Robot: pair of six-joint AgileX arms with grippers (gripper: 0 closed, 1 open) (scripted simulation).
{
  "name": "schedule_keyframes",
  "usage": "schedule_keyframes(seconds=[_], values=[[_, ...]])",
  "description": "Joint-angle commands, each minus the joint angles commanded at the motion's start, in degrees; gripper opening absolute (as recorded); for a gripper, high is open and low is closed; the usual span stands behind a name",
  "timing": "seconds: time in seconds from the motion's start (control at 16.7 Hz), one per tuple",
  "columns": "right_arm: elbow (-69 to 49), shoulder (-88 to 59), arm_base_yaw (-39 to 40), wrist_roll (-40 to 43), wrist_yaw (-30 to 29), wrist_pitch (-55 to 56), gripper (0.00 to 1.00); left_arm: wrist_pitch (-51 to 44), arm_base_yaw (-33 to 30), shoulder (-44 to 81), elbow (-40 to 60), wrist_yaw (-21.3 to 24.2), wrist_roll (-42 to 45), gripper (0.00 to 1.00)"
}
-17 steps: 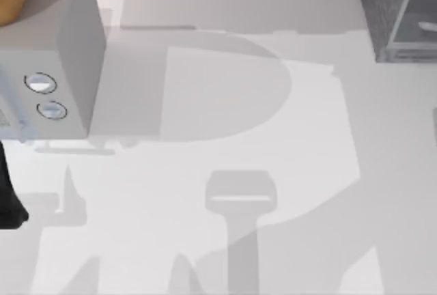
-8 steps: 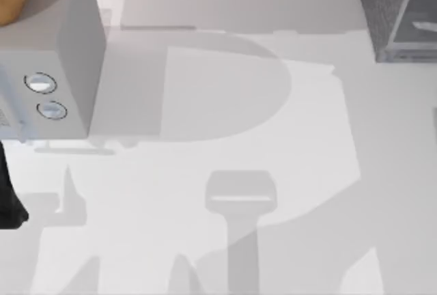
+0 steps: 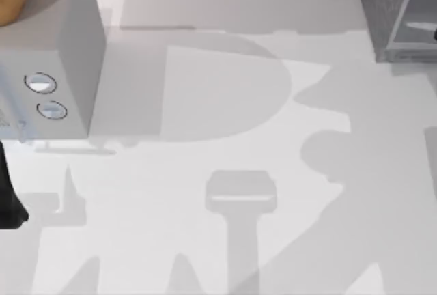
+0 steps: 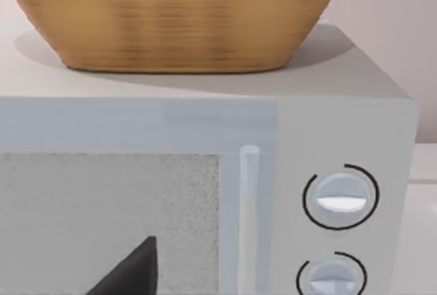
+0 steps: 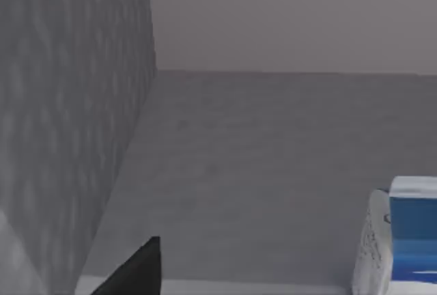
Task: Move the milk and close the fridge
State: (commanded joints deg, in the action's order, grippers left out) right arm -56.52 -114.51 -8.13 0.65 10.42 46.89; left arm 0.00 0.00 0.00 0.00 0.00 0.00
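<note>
Right hand (image 5: pixel 136 268) dark wedge, speckled fridge (image 5: pixel 61 104), boxy milk (image 5: pixel 403 240)

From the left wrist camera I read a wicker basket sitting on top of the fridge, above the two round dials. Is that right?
Not quite. The wicker basket sits on top of the microwave, the smooth light-grey box, above its two round dials; the left wrist view shows this. The fridge is the speckled dark-grey cabinet at the far right of the table in the top view.
</note>
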Motion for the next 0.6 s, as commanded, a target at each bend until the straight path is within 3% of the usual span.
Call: schedule_keyframes(seconds=[0.3,0.6], values=[[12.9,23.2,3.3,1.8,-1.0,-11.0,1.00,0.0,0.0,0.0,0.0,0.0,0.0,1.00],[24.3,59.5,4.2,2.7,-3.8,-19.8,1.00,0.0,0.0,0.0,0.0,0.0,0.0,1.00]])
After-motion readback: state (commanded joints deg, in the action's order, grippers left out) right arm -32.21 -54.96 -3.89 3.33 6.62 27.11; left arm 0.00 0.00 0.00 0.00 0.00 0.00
